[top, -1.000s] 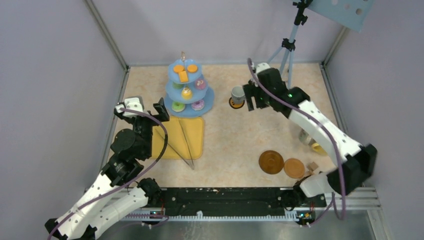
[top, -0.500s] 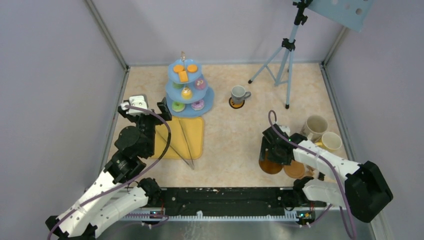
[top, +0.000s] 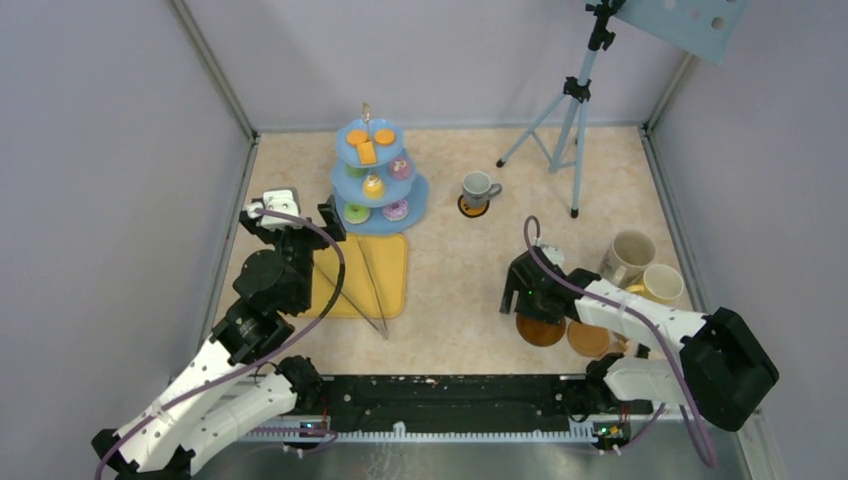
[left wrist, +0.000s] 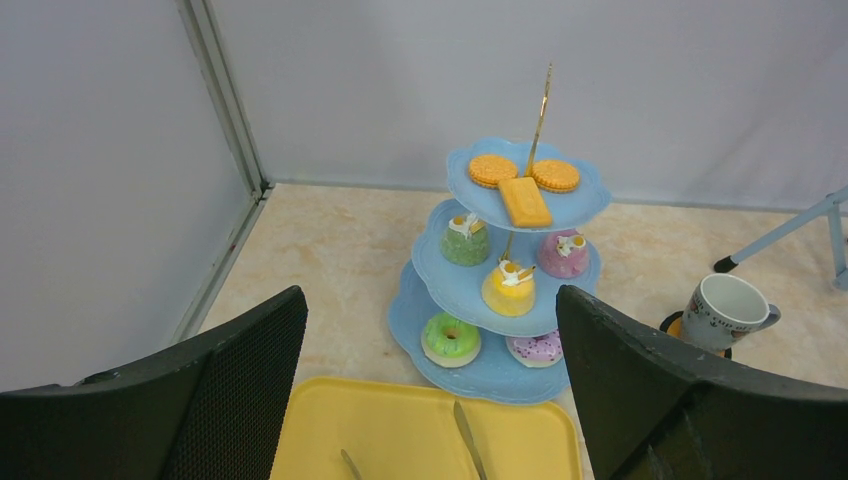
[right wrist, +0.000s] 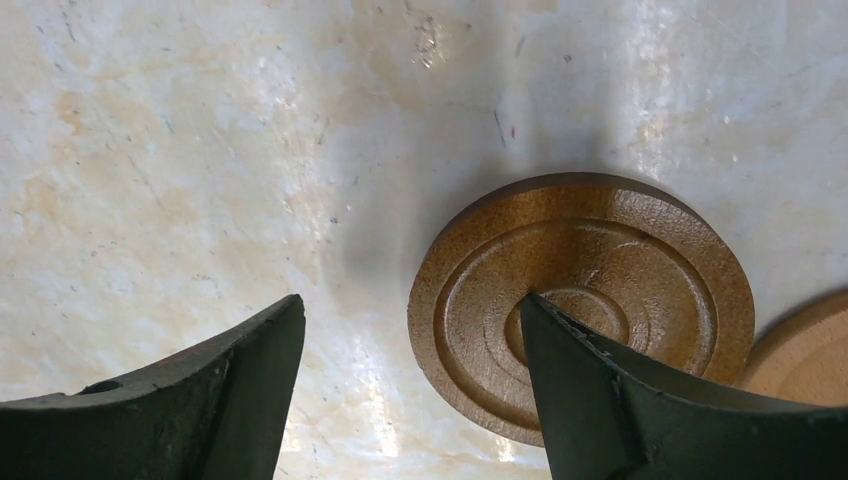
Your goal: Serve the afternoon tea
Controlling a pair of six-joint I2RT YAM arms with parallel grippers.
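From above, the light-blue stand [top: 416, 206] sits at the back, pastries [top: 373, 185] on every tier. The grey mug [top: 477, 187] stands on a coaster [top: 466, 210] beside it, and two cream mugs [top: 628, 257] wait at the right edge. The right gripper [top: 525, 300] hangs low over the dark coaster [top: 541, 332], hiding half of it; a paler coaster [top: 587, 338] lies alongside. The left gripper [top: 293, 222] hovers by the yellow tray [top: 392, 255], where the tongs [top: 372, 285] lie.

The left wrist view shows its jaws wide apart and empty. One finger clips the mug, and only the ends of the tongs show.

The right wrist view shows the fingers spread and empty. One covers the dark coaster's centre; whether it touches, I can't tell.
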